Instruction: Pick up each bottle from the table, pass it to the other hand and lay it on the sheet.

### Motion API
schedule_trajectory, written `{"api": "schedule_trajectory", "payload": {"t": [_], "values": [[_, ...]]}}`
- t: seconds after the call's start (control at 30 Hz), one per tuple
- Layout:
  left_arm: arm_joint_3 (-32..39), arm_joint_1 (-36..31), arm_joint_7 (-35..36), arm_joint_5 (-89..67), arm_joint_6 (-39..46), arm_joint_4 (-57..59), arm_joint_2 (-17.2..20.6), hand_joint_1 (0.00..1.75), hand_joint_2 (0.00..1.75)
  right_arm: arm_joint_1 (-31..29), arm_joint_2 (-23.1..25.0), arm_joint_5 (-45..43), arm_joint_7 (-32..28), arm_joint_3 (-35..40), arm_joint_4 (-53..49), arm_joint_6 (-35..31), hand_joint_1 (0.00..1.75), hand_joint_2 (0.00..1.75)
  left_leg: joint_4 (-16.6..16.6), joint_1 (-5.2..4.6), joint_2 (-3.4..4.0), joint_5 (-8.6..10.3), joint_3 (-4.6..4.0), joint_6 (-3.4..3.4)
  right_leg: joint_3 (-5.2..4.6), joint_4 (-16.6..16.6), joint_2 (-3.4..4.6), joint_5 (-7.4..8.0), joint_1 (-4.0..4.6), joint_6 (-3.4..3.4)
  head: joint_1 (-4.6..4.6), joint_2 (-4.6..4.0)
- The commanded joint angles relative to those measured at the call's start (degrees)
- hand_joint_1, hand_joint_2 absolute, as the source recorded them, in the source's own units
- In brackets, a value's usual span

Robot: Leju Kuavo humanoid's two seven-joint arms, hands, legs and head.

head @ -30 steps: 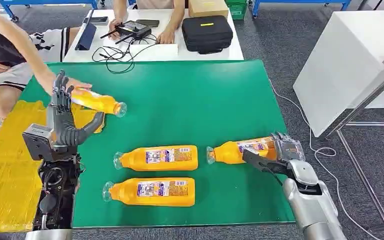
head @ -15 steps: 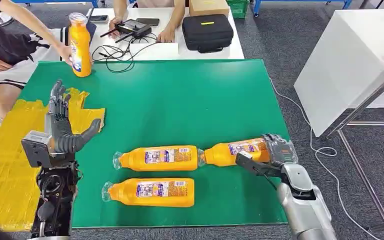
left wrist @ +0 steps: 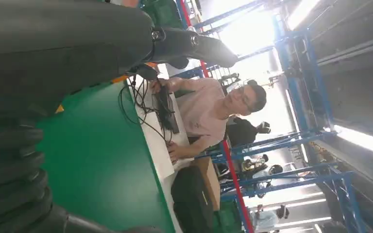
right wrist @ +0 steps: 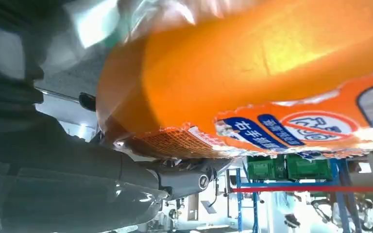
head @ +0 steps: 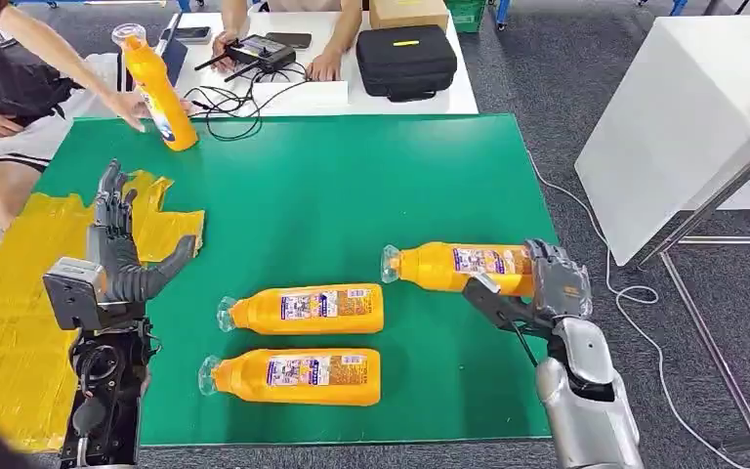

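My right hand (head: 550, 287) grips an orange bottle (head: 449, 265) by its base, holding it level just above the green table (head: 352, 186), cap end toward the left. In the right wrist view the bottle (right wrist: 252, 73) lies across my thumb (right wrist: 102, 189). Two more orange bottles (head: 308, 309) (head: 298, 376) lie on their sides near the table's front. My left hand (head: 122, 249) stands upright and open, fingers apart, at the edge of the yellow sheet (head: 15, 322). Its dark fingers (left wrist: 77, 43) hold nothing.
A person at the far left has a hand at a fourth orange bottle (head: 159, 90) standing upright on the table's back corner. Behind the green table is a white table (head: 303, 98) with a black case (head: 405, 63), cables and a seated person (left wrist: 209, 109). A white panel (head: 684, 117) stands to the right.
My right hand has raised its bottle off the table, away from the lying bottle it had touched. The person moved their bottle to the back-left corner and stood it upright. My left hand barely shifted.
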Motion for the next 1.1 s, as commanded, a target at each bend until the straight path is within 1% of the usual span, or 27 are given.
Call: {"api": "schedule_trajectory", "payload": {"t": [0.03, 0.1, 0.13, 0.17, 0.2, 0.23, 0.27, 0.3, 0.4, 0.43, 0.47, 0.97, 1.0, 1.1], "values": [[0.1, -2.4, 0.7, -0.3, -0.2, 3.3, -0.1, 0.00, 1.75, -0.3, 2.5, 0.4, 1.4, -2.2, -3.8, -0.1, 1.75, 1.75, -0.1, 0.01, -0.01, -0.04, 0.16, -0.01, 0.16, 0.0, -0.10, -0.05, 0.02, 0.00, 0.00, 0.00], [0.1, -1.9, 0.8, -0.3, -0.2, 2.7, -0.2, 0.00, 1.75, 0.3, 4.2, -5.1, -2.0, -4.3, -7.3, -1.8, 1.75, 1.75, -0.1, 0.02, 0.01, -0.05, 0.17, -0.01, 0.16, 0.0, -0.08, -0.05, 0.03, 0.00, 0.00, 0.00], [-0.2, -1.7, 0.9, -0.3, -0.3, 2.5, -0.3, 0.00, 1.75, 0.5, 5.5, -11.3, -5.3, -5.9, -9.6, -2.4, 1.75, 1.75, 0.0, -0.02, 0.01, -0.03, 0.11, -0.01, 0.08, 0.0, -0.07, -0.05, -0.01, 0.00, 0.00, 0.00], [-0.5, -1.6, 1.0, -0.6, -0.5, 2.5, -0.5, 0.00, 1.75, 0.4, 6.6, -15.4, -7.3, -7.1, -10.8, -2.6, 1.75, 1.75, 0.0, 0.02, 0.06, -0.08, 0.20, -0.02, 0.17, 0.0, -0.05, -0.08, 0.04, -0.01, 0.00, 0.00], [-1.4, -1.6, 1.2, -1.0, -0.6, 2.4, -0.5, 0.00, 1.75, 0.5, 7.1, -18.9, -8.3, -7.3, -11.8, -3.3, 1.75, 1.75, 0.0, -0.02, 0.05, -0.05, 0.09, -0.01, 0.05, 0.0, -0.03, -0.05, 0.00, 0.00, 0.00, 0.00], [-2.7, -1.7, 1.3, -1.9, -0.6, 2.5, -0.7, 0.00, 1.75, 0.2, 7.6, -22.4, -9.6, -6.9, -12.1, -3.4, 1.75, 1.75, 0.0, -0.01, 0.10, -0.10, 0.21, -0.01, 0.15, 0.0, -0.02, -0.08, 0.01, -0.01, 0.00, 0.00], [-3.6, -2.0, 1.4, -2.4, -0.5, 2.6, -0.9, 0.00, 1.75, -0.1, 8.0, -25.5, -10.8, -6.4, -11.7, -3.2, 1.75, 1.75, 0.0, -0.01, 0.05, -0.05, 0.07, -0.01, 0.04, 0.0, -0.02, -0.04, 0.00, 0.00, 0.00, 0.00], [-4.6, -2.2, 1.4, -3.2, -0.4, 2.6, -1.1, 0.00, 1.75, -0.5, 8.4, -27.2, -11.4, -6.0, -11.1, -2.9, 1.75, 1.75, 0.0, 0.03, 0.05, -0.09, 0.20, -0.01, 0.18, 0.0, -0.06, -0.08, 0.05, 0.00, -0.02, 0.00], [-8.3, -2.6, 1.8, -5.6, 0.3, 1.5, -2.0, 0.00, 1.75, -3.0, 9.2, -29.2, -12.2, -2.5, -6.5, -2.9, 1.75, 1.75, 0.0, 0.01, -0.01, -0.03, 0.08, 0.01, 0.07, 0.0, -0.09, -0.03, 0.04, 0.02, 0.00, 0.00], [-9.1, -2.5, 2.2, -6.1, 0.5, 1.2, -2.3, 0.00, 1.75, -3.5, 9.5, -29.7, -12.2, -1.7, -5.7, -2.6, 1.75, 1.75, 0.0, 0.05, 0.05, -0.07, 0.20, 0.01, 0.19, -0.1, -0.07, -0.04, 0.08, 0.02, 0.00, 0.00], [-9.4, -2.5, 2.5, -6.3, 0.8, 1.0, -2.5, 0.00, 1.75, -3.7, 9.6, -29.8, -12.1, -1.5, -5.4, -2.8, 1.75, 1.75, 0.0, 0.03, 0.08, -0.04, 0.09, 0.01, 0.08, 0.0, -0.01, 0.00, 0.06, 0.02, 0.00, 0.00], [-9.6, -2.2, 2.5, -6.2, 0.8, 0.9, -2.0, 0.00, 1.75, -3.7, 9.0, -30.3, -12.2, -1.1, -5.1, -3.0, 1.75, 1.75, -0.1, 0.03, 0.06, -0.07, 0.19, -0.01, 0.18, -0.1, -0.04, -0.05, 0.04, 0.00, 0.00, 0.00], [-16.1, -0.6, 2.8, -11.6, 2.6, 0.7, -2.6, 0.00, 1.75, -5.3, 9.7, -33.8, -13.6, 2.7, -2.2, -1.9, 1.75, 1.75, -0.1, 0.02, 0.06, -0.06, 0.14, 0.00, 0.12, -0.1, -0.02, -0.04, 0.02, 0.00, 0.00, 0.00], [-18.5, -0.5, 2.4, -12.3, 3.5, 1.6, -3.2, 0.00, 1.75, -5.1, 10.0, -35.3, -14.3, 5.1, -1.8, -1.8, 1.75, 1.75, 0.0, 0.01, 0.12, -0.05, 0.14, 0.01, 0.12, -0.1, 0.03, -0.01, 0.02, 0.01, 0.00, 0.00]]}}
